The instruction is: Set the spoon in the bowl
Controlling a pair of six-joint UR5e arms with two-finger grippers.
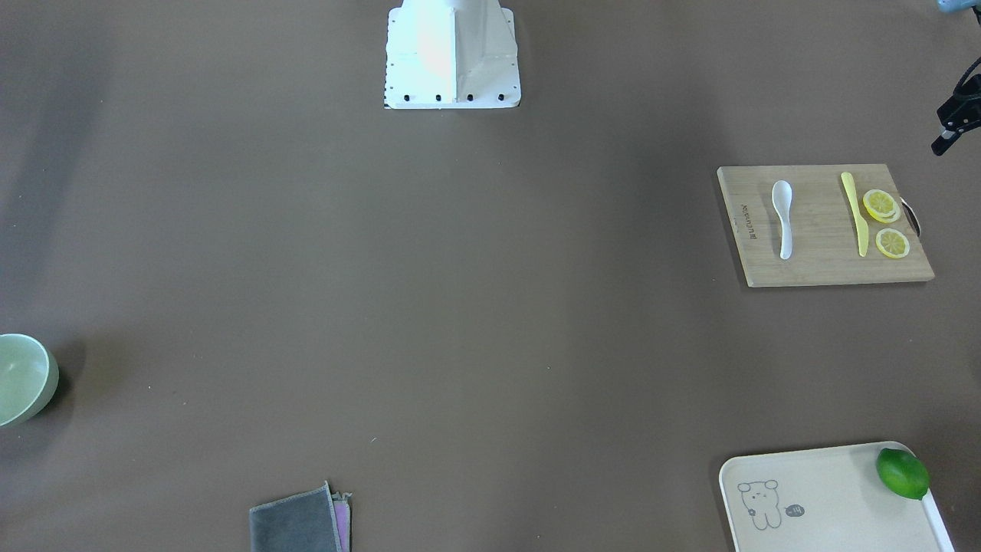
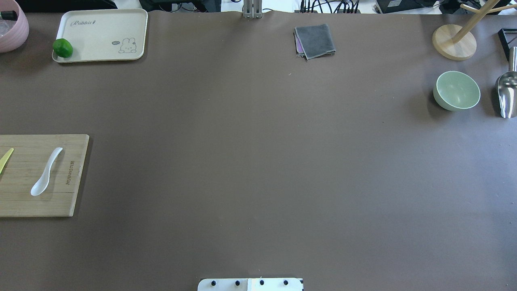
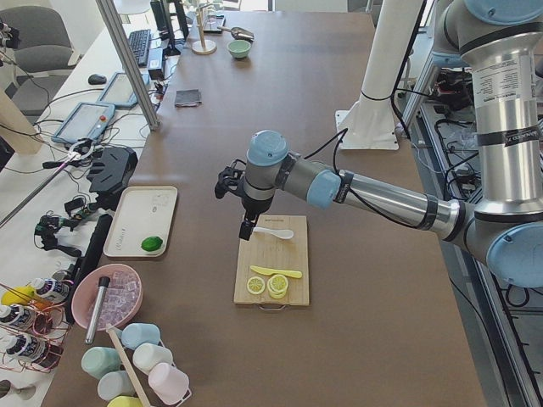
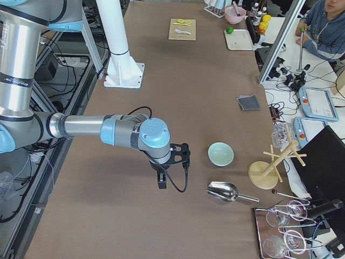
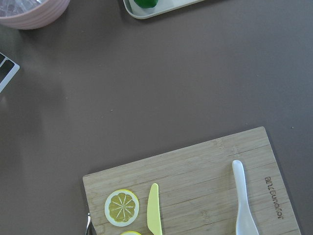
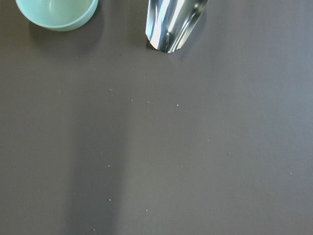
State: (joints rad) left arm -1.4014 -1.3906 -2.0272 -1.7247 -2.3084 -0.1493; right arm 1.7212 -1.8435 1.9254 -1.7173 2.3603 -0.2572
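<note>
The white spoon [image 1: 782,218] lies on a wooden cutting board [image 1: 820,261], scoop toward the robot; it also shows in the overhead view [image 2: 46,171] and the left wrist view [image 5: 242,200]. The mint-green bowl [image 2: 457,90] stands empty far across the table on the robot's right, also seen in the front view [image 1: 23,379] and the right wrist view [image 6: 56,12]. My left gripper [image 3: 245,231] hangs above the board's edge near the spoon; I cannot tell if it is open. My right gripper [image 4: 161,182] hovers over bare table beside the bowl [image 4: 221,154]; I cannot tell its state.
A yellow plastic knife [image 1: 854,213] and lemon slices [image 1: 881,205] share the board. A beige tray [image 2: 101,36] holds a lime [image 2: 62,47]. A grey cloth [image 2: 315,40], a metal scoop [image 2: 507,93], a wooden rack [image 2: 454,40] and a pink bowl [image 2: 12,28] stand along the far edge.
</note>
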